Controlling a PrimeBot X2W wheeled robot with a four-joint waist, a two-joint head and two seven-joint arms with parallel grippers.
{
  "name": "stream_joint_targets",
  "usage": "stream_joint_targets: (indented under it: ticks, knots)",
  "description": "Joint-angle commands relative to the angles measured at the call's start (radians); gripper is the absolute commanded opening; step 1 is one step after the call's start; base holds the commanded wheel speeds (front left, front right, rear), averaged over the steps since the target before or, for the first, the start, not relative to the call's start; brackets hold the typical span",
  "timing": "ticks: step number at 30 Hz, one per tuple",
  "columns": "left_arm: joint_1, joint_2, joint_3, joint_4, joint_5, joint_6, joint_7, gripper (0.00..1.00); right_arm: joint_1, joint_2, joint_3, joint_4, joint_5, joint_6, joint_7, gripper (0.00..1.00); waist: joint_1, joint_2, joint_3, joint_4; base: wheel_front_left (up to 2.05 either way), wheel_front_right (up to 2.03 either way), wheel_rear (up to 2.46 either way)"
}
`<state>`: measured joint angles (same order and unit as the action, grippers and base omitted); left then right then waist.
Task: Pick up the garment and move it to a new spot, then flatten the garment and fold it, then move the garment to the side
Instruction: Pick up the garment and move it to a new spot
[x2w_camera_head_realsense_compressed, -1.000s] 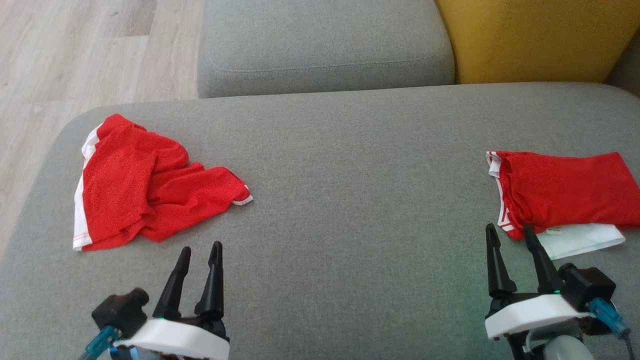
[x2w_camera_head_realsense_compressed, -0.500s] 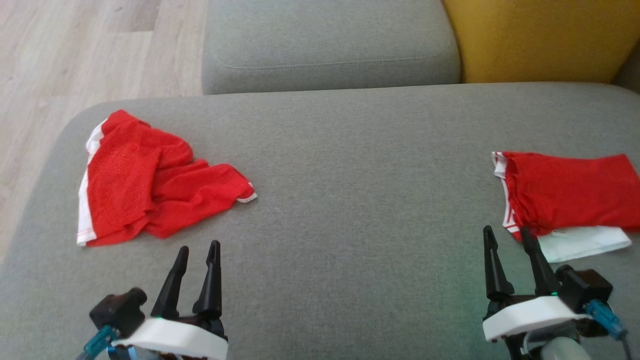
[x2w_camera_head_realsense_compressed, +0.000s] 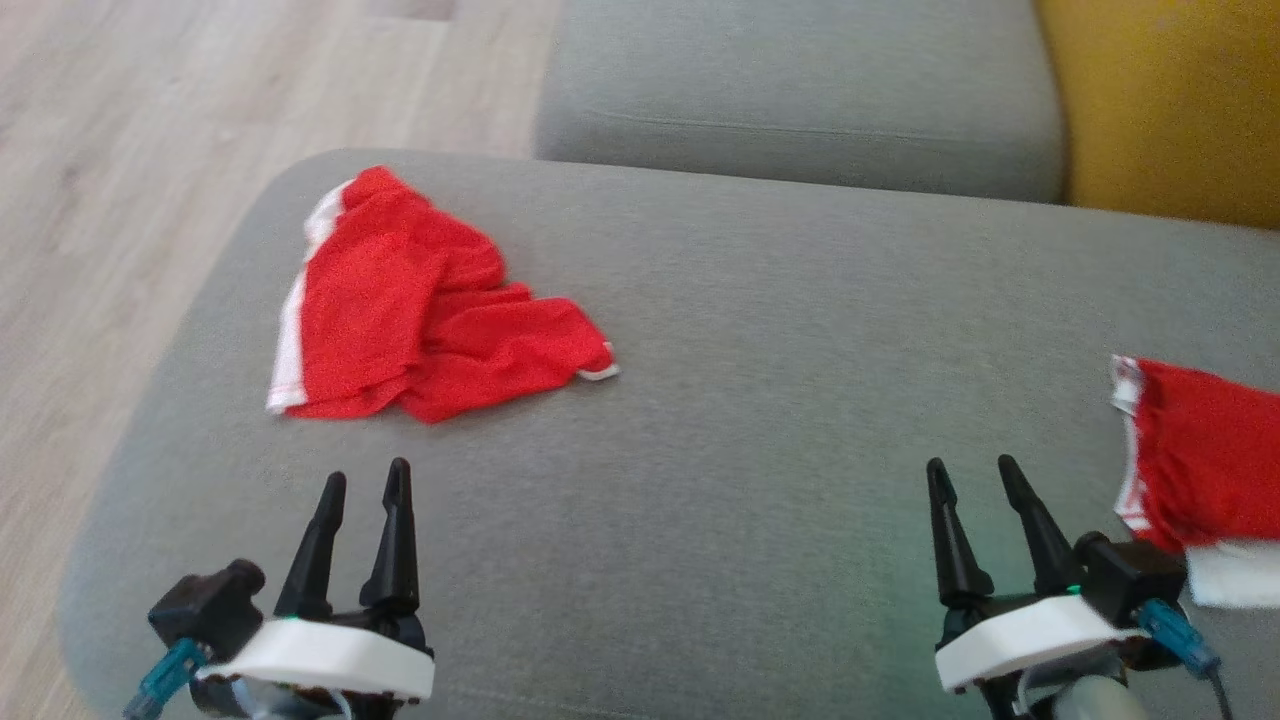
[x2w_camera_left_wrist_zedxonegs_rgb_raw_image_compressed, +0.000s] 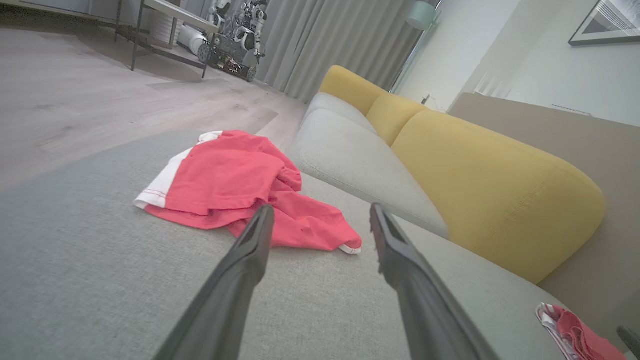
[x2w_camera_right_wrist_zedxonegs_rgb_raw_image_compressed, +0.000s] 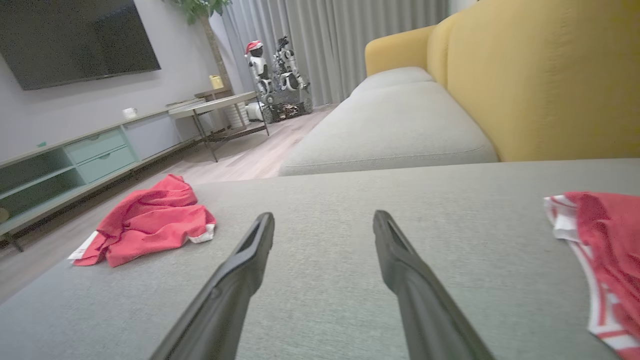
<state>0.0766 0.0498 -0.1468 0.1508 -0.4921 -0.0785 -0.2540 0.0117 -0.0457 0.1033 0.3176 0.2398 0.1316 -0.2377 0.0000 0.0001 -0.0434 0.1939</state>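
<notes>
Both claws hover over the near edge of the grey seat cushion (x2w_camera_head_realsense_compressed: 760, 330), and both are empty. The left gripper (x2w_camera_head_realsense_compressed: 367, 473) has its two dark fingers spread with nothing between them. The right gripper (x2w_camera_head_realsense_compressed: 970, 464) stands just as wide. Beyond the left one, toward the cushion's far left corner, the crumpled red garment (x2w_camera_head_realsense_compressed: 420, 310) lies in a heap with a white stripe down its left side. No finger touches it. By the right edge, just beside the right gripper, a folded red garment (x2w_camera_head_realsense_compressed: 1200, 460) rests on a white piece (x2w_camera_head_realsense_compressed: 1235, 575). A yellow backrest (x2w_camera_head_realsense_compressed: 1170, 100) rises past the far right corner, and a pale wood floor (x2w_camera_head_realsense_compressed: 120, 150) runs along the left.
</notes>
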Motion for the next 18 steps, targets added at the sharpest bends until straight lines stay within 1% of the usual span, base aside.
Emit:
stream_joint_targets:
  ticks: [1, 6, 10, 14, 18]
  knots:
    - [-0.054, 0.000, 0.036, -0.039, 0.011, 0.004, -0.008, 1.00, -0.040, -0.005, 0.028, -0.030, 0.010, -0.001, -0.004, 1.00, 0.0000, -0.0001, 0.002, 0.051, 0.00, 0.00, 0.00]
    - [-0.055, 0.000, 0.049, -0.045, 0.017, 0.007, -0.008, 1.00, -0.042, -0.005, 0.051, -0.020, 0.018, -0.001, -0.004, 1.00, 0.0000, -0.0001, 0.006, 0.137, 0.00, 0.00, 0.00]
    - [-0.053, 0.000, 0.061, -0.049, 0.021, 0.010, -0.008, 1.00, -0.044, -0.005, 0.069, -0.012, 0.024, -0.001, -0.004, 1.00, 0.0000, -0.0001, 0.010, 0.191, 0.00, 0.00, 0.00]
    - [-0.051, 0.000, 0.072, -0.050, 0.022, 0.012, -0.008, 1.00, -0.046, -0.005, 0.083, -0.006, 0.027, -0.001, -0.003, 1.00, 0.0000, -0.0001, 0.018, 0.228, 0.00, 0.00, 0.00]
    - [-0.057, 0.000, 0.092, -0.053, 0.020, 0.013, -0.008, 1.00, -0.054, -0.005, 0.089, -0.003, 0.025, -0.001, -0.002, 1.00, 0.0000, -0.0001, 0.033, 0.241, 0.00, 0.00, 0.00]
